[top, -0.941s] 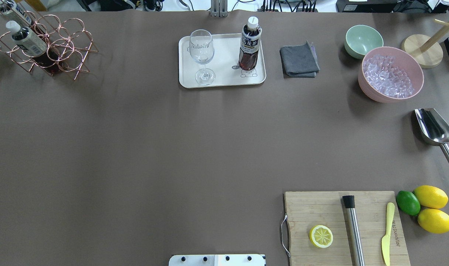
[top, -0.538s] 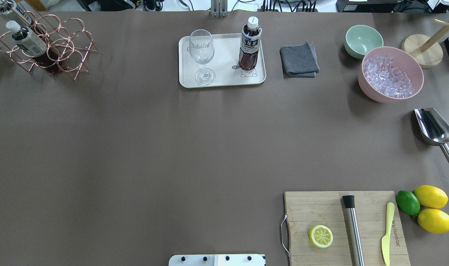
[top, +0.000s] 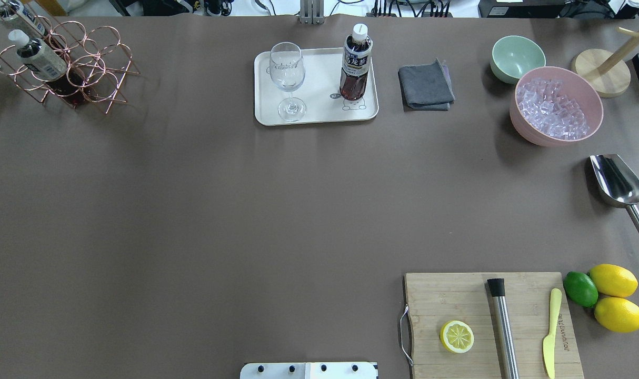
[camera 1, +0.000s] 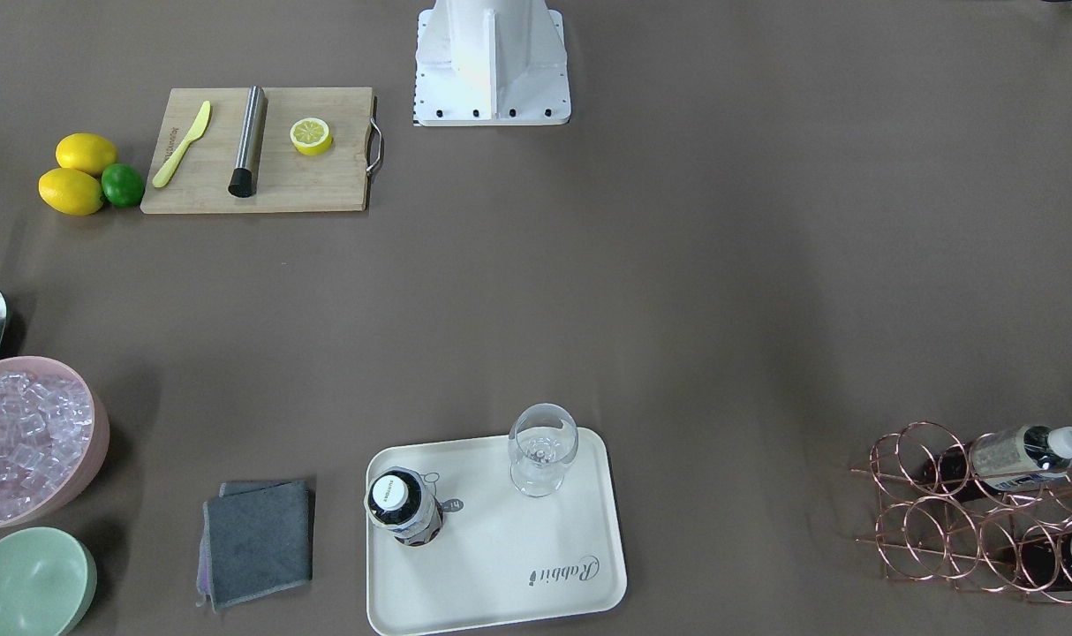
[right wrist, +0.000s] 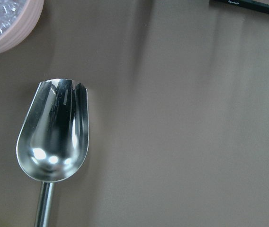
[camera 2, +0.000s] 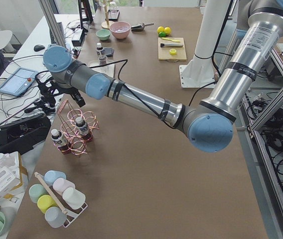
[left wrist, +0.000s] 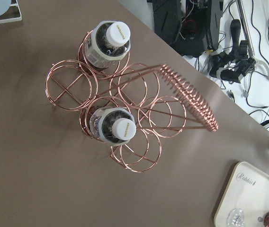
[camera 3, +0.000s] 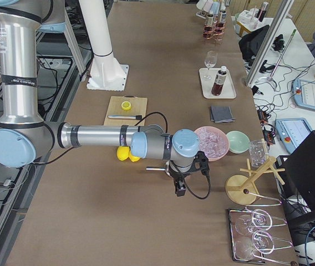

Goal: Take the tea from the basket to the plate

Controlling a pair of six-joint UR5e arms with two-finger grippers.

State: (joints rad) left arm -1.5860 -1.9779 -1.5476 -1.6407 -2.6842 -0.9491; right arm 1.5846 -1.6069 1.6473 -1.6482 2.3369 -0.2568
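Well away from the left end effector (camera 2: 53, 96) (grip unclear), tea (top: 356, 66) stands on the plate (top: 319, 73).

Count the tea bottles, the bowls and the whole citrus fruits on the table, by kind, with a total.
Tea bottles: 3
Bowls: 2
Whole lemons: 2
Whole limes: 1
Total: 8

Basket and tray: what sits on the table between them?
Nothing. The overhead view shows only bare brown table between the basket and the tray; the front-facing view agrees.
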